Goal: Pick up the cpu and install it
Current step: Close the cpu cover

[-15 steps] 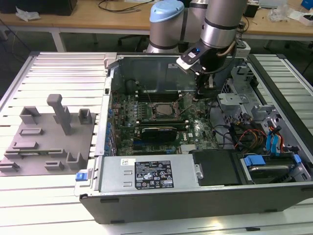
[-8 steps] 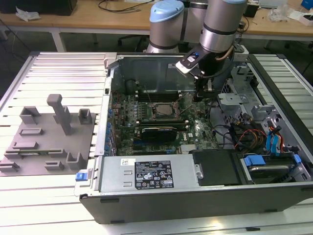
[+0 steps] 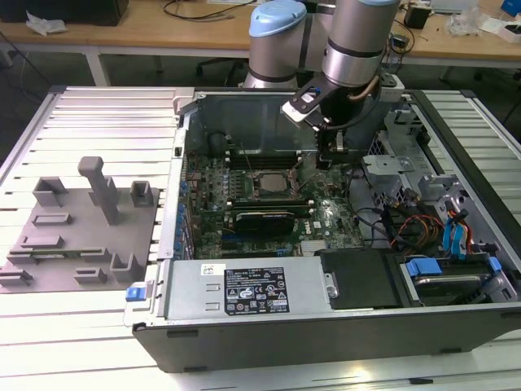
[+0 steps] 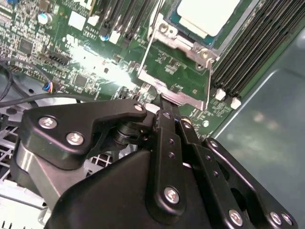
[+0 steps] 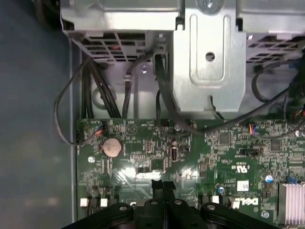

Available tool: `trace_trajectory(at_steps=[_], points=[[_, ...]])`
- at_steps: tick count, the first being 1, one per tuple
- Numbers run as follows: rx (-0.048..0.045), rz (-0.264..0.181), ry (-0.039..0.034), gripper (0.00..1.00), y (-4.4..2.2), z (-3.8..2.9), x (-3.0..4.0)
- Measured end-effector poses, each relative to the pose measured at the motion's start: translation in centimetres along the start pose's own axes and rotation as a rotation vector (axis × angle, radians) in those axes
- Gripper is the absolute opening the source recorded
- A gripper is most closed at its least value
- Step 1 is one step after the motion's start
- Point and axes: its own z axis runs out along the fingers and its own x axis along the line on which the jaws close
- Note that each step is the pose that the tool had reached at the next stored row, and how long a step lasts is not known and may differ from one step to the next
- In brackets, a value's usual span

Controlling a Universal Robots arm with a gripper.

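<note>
The cpu [image 4: 208, 13], a flat square chip with a pale silver-white top, lies inside the metal-framed socket [image 4: 183, 47] on the green motherboard; in the exterior view the cpu [image 3: 273, 181] sits mid-board. My gripper [image 3: 326, 157] hangs low over the board just to the exterior view's right of the socket. In both wrist views its black fingers are pressed together with nothing between them. In the second wrist view the gripper [image 4: 164, 106] has its tips right at the socket frame's metal end tab [image 4: 174, 97]. In the first wrist view the gripper [image 5: 162, 184] points down at the board.
The open computer case [image 3: 326, 326] holds a long black card [image 3: 264, 220], memory slots [image 4: 257, 52], a drive cage [image 5: 209, 57] with loose cables, and a power supply [image 3: 252, 289]. A grey moulded tray [image 3: 73, 236] lies on the slatted table at the exterior view's left.
</note>
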Motion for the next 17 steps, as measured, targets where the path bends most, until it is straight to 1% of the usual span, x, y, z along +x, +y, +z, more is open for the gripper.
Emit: trace_trajectory(at_steps=[4, 6, 8, 12, 13, 15, 17], points=[[-0.0020, 0.000, 0.0032, 0.11, -0.85, 0.01, 0.07], [-0.0036, 0.000, 0.0051, 0.11, -1.39, 0.02, 0.12], [-0.0069, 0.000, 0.0085, 0.11, -2.42, 0.03, 0.25], [-0.0110, 0.000, 0.0105, 0.11, -3.63, 0.04, 0.32], [-0.0113, 0.000, 0.0109, 0.11, -3.87, 0.05, 0.32], [-0.0115, 0.000, 0.0109, 0.11, -4.14, 0.06, 0.32], [-0.0115, 0.000, 0.0108, 0.11, -4.15, 0.06, 0.32]])
